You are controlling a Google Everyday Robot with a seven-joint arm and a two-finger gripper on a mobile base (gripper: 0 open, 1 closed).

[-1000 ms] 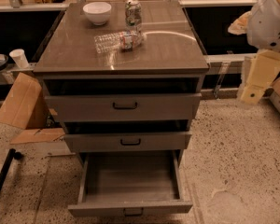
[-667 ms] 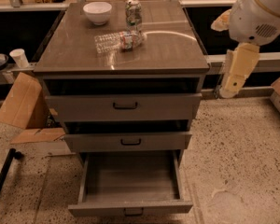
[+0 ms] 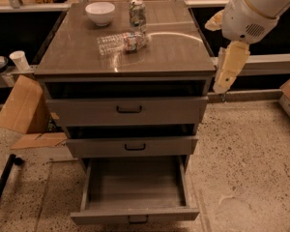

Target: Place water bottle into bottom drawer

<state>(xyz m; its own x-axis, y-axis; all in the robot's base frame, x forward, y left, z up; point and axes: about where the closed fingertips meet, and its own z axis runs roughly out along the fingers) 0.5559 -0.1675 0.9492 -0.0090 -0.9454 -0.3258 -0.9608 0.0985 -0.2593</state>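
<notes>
A grey cabinet [image 3: 123, 64] with a glossy brown-grey top stands in the middle of the room, and everything else is easiest placed from it. The clear, crinkled plastic water bottle [image 3: 122, 42] with a coloured band around its middle lies on its side on the cabinet's top, toward the front half and roughly centred. Just behind the bottle, an upright silver-green metal can [image 3: 137, 14] stands on the same top, and a white round bowl [image 3: 100, 12] sits at the back left of it, apart from both.

The wide, shallow grey bottom drawer [image 3: 135, 185] at the foot of the cabinet is pulled well out, its grey inside bare. The two drawers above it, the middle one [image 3: 130, 147] and the top one [image 3: 128, 111], stick out only a little.

The robot's cream-coloured gripper [image 3: 223, 83] hangs pointing downward just off the cabinet's right edge, higher than the top, and well apart from the bottle. It carries nothing, but whether it is clenched or released I cannot tell.

A brown cardboard flap [image 3: 20, 105] leans left of the cabinet, with a white paper cup [image 3: 20, 60] above it.
</notes>
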